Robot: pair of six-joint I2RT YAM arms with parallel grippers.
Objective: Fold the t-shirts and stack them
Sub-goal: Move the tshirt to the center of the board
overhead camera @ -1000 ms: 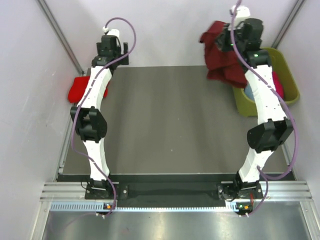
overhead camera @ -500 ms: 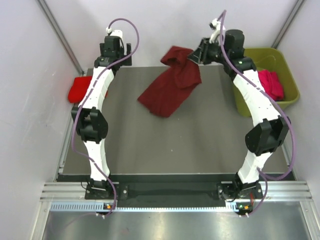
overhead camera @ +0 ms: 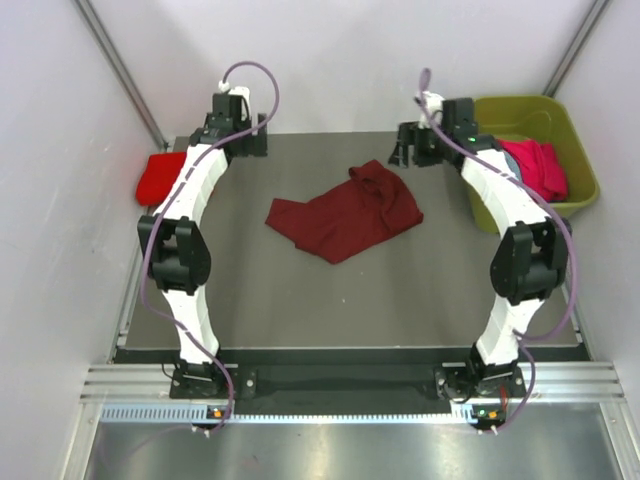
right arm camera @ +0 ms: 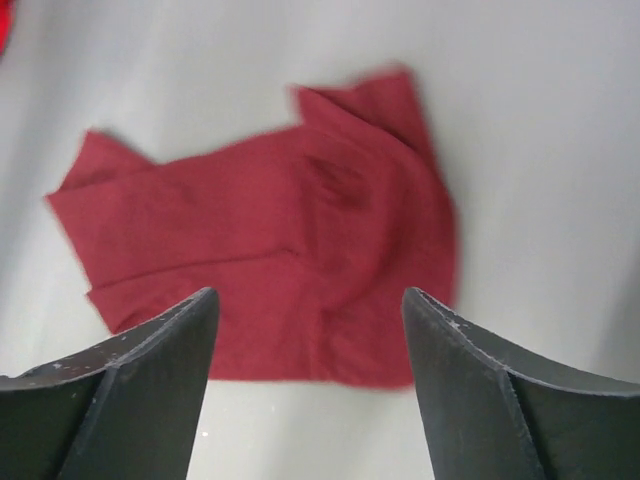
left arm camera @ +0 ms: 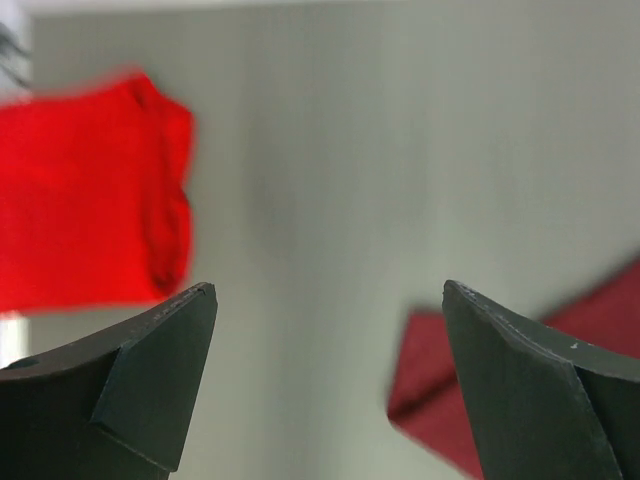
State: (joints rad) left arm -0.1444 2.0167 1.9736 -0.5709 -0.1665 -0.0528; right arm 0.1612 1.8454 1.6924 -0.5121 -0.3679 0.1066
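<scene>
Maroon t-shirt (overhead camera: 345, 220): crumpled, partly doubled over, lying mid-tabletop (overhead camera: 350, 300), far half. Soft, light, limp cloth. It will likely drape and bunch, so pinch at hem corners or shoulders.
Right claw (right arm camera: 310, 310): spread, empty, above it.
Left claw (left arm camera: 330, 300): spread, empty.
Red t-shirt (overhead camera: 160, 177): at left edge.
Pink t-shirt (overhead camera: 535, 165): in green tub (overhead camera: 583, 165).

Olive-green tub (overhead camera: 520, 104) beside far right edge of dark grey table (overhead camera: 300, 300).
</scene>
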